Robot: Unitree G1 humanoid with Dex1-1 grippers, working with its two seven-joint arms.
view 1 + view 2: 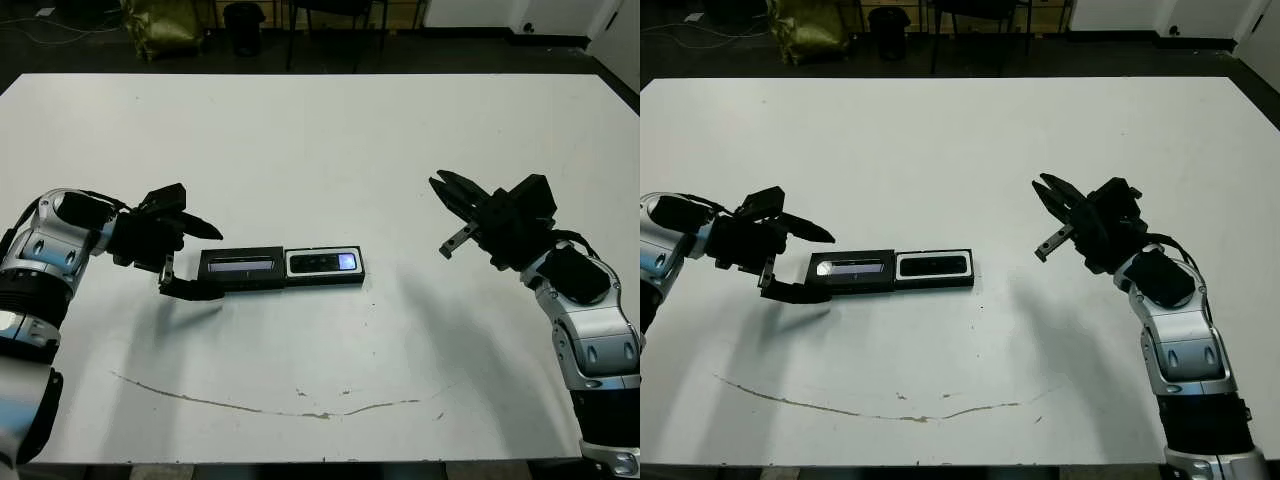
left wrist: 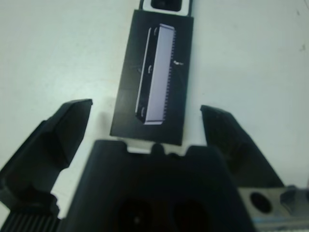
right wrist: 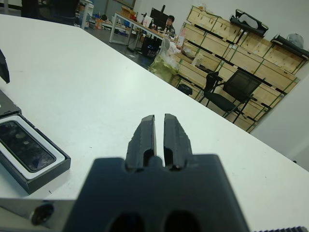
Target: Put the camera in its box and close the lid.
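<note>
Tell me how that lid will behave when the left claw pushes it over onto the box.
The lid looks like a thin flat panel lying on the table, so it is probably light and stiff. Separate from the box, it should move freely, not swing as a flap. The whole box may slide on the smooth table, since nothing pins it.

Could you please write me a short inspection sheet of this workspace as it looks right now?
Surface: white table, with a thin brownish smear near the front edge.
Camera: camera lies inside the box.
Box: box is open, on the table's middle.
Lid: lid lies flat beside the box, on the robot's left, strip facing up.
Clutter: nothing seen on the table.
Left gripper: left gripper open, at the lid's outer end.
Right gripper: right gripper shut, empty, off to the right of the box.
Cables: nothing seen on the table.
Surroundings: stacked wooden crates, office chair, a seated person far back.
</note>
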